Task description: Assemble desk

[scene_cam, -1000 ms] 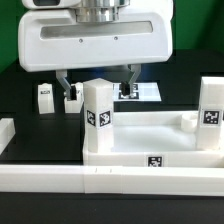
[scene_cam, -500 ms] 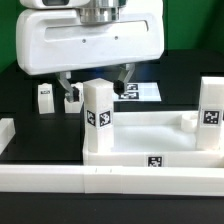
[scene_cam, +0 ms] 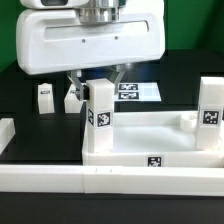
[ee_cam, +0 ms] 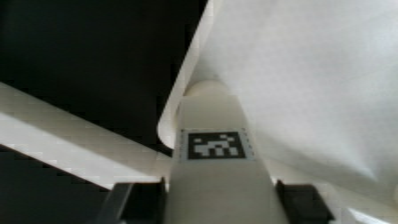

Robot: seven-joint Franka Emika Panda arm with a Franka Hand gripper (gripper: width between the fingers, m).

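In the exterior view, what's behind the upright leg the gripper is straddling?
The marker board shows past the upright leg, with its near end covered. A loose leg stands behind on the other side. Whatever lies directly behind the upright leg is hidden.

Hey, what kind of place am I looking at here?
Probably a robotics lab bench: a white robot claw hangs over a black table, a green backdrop stands behind, and the white leg carries a printed tag.
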